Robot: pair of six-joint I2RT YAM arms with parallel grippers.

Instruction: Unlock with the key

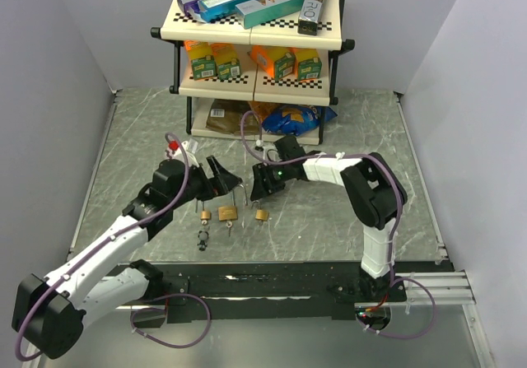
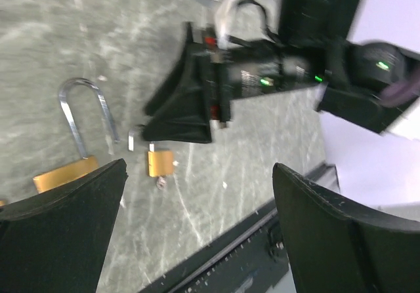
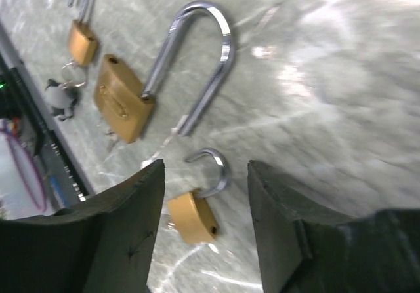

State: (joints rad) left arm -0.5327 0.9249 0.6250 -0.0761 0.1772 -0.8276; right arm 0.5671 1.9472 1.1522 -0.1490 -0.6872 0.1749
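Three brass padlocks lie in a row on the grey table. The right small padlock [image 1: 261,215] lies under my open right gripper [image 1: 263,192]; in the right wrist view it [image 3: 195,217] sits between the fingers, untouched, with its shackle swung open, and the gripper [image 3: 207,168] holds nothing. The large padlock [image 1: 227,213] [image 3: 120,107] also has its shackle open. The left small padlock [image 1: 203,215] [image 3: 83,41] lies beside a key with a dark fob [image 1: 202,239] [image 3: 61,99]. My left gripper [image 1: 216,180] [image 2: 200,168] is open and empty, hovering above the locks.
A three-tier shelf [image 1: 255,29] with boxes and snack bags stands at the back. A black rail [image 1: 272,279] runs along the table's near edge. The two grippers hang close together, the left higher than the right; the right gripper shows in the left wrist view [image 2: 187,109].
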